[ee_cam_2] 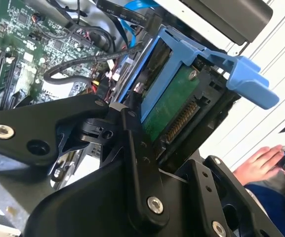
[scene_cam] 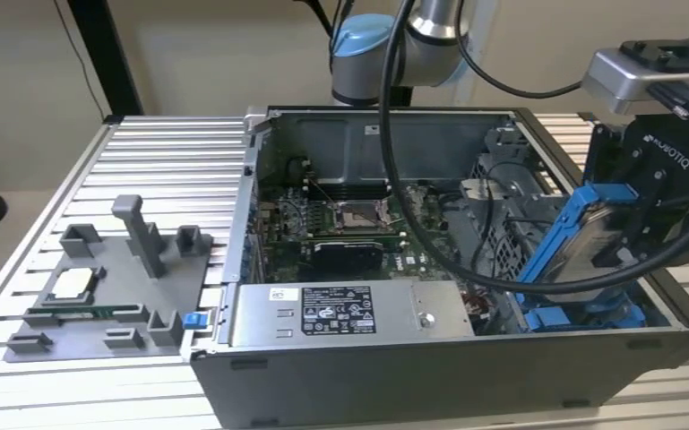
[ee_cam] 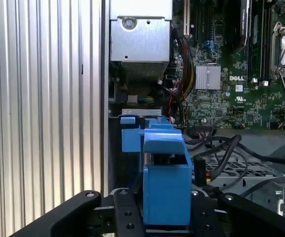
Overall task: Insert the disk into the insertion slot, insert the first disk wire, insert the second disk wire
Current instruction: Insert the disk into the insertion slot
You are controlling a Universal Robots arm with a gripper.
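the gripper (scene_cam: 616, 231) is clamped on the tilted disk (scene_cam: 565, 242). the insertion slot (scene_cam: 583, 315) lies just below it, in the computer case (scene_cam: 440, 376).

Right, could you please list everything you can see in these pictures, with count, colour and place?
disk: one, silver-grey in a blue carrier, tilted above the case at the exterior view's right, held in the tool
insertion slot: one, dark metal with blue rails, inside the case below the disk
computer case: one, dark grey, open, on the table
motherboard: one, green, inside the case
power-supply box: one, grey, labelled, along the case's near wall
fixture tray: one, grey, at the exterior view's left
table: one, silver, slatted, under everything
person's hand: at least one, past the disk in the second wrist view
arm: one, blue and silver, behind the case
tool: one, black, shut on the disk
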